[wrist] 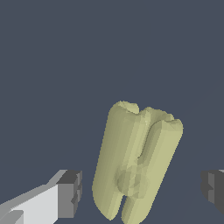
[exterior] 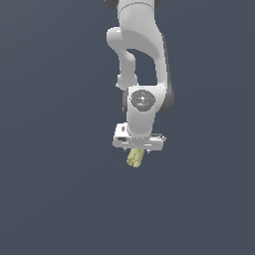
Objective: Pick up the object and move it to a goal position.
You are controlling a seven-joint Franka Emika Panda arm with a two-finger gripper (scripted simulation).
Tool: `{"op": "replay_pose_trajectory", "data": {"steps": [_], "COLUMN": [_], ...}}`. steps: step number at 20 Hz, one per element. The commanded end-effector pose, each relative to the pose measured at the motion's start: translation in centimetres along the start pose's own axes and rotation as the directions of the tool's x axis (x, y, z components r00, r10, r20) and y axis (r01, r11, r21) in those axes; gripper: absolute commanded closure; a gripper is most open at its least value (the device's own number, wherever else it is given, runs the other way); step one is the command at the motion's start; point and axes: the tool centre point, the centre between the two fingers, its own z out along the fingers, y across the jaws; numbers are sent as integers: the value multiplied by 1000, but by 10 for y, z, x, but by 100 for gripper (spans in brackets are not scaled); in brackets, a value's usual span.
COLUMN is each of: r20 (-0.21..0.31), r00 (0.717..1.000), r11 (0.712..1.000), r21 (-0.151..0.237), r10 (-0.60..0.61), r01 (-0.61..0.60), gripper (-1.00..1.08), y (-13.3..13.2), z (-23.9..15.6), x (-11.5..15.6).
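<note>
The object (exterior: 135, 158) is a small pale yellow-green ridged oblong, like a bundle. In the exterior view it shows just under the white gripper (exterior: 138, 149), partly hidden by the hand. In the wrist view the object (wrist: 138, 162) lies between the two dark fingertips (wrist: 70, 194), with a gap on each side. The gripper (wrist: 142, 190) is open and straddles the object without touching it. The fingers themselves are hidden in the exterior view.
The white arm (exterior: 142, 60) reaches down from the top of the exterior view. A plain dark blue-grey surface (exterior: 50, 199) fills everything around it. No other objects or markers show.
</note>
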Motion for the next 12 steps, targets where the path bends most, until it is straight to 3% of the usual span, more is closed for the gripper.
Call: {"op": "replay_pose_trajectory", "data": {"steps": [1, 10, 11, 12], "r20": [1, 1, 1, 1], "r00": [1000, 1000, 1000, 1000], "r11": [1000, 1000, 1000, 1000], "r21": [0, 0, 0, 0], "r10": [1, 3, 3, 3], "r01": [-1, -3, -3, -3], "gripper": [-92, -92, 108, 108], "y": [0, 0, 0, 0], "z": [13, 38, 38, 38], "x": [-1, 0, 0, 0]}}
